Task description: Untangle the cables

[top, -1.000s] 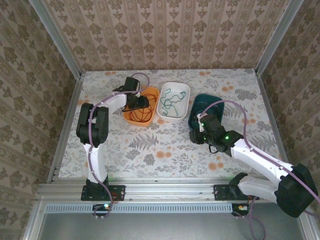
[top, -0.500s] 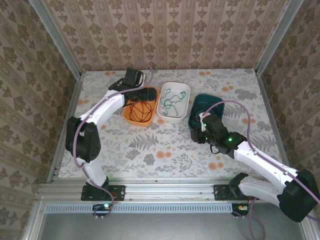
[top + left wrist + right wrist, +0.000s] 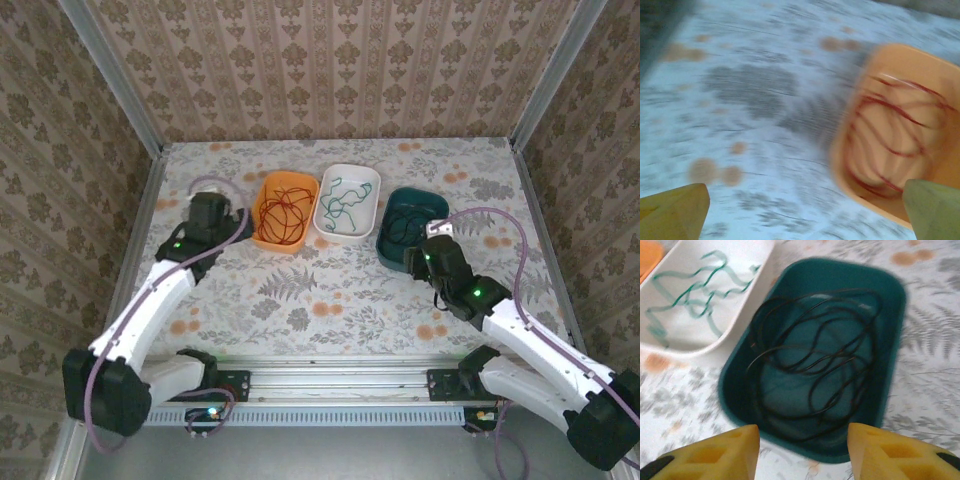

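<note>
Listing contents: we count three trays in a row on the bench [image 3: 330, 290], each carrying one colour of cable.
Orange tray [image 3: 838, 150]: holds the red cable [image 3: 890, 135] in loose loops, all inside the rim as far as the blurred wrist view lets us tell.
White tray [image 3: 685, 342]: holds the green cable [image 3: 690, 290], spread in open squiggles.
Teal tray [image 3: 890, 340]: holds the black cable [image 3: 810, 362], coiled in several overlapping loops.
Reason for placement: we judge that one colour per tray keeps the strands apart, so the untangling looks finished or close to it.
Left tool [image 3: 800, 210]: fingers spread wide, nothing between them; it hangs over bare bench just left of the orange tray.
Right tool [image 3: 805, 455]: fingers parted and empty; it sits at the near side of the teal tray, looking down into it.
Reason for posture: both tools being empty and off the trays suits a release already made, in our judgement.
Change, left arm: half a second ago it reached over the orange tray; it has since swung back to the left and nearer its base.
Change, right arm: it has shifted slightly to the right, still overlapping the near-right edge of the teal tray in the top view.
Change, trays: positions match the earlier views.
</note>
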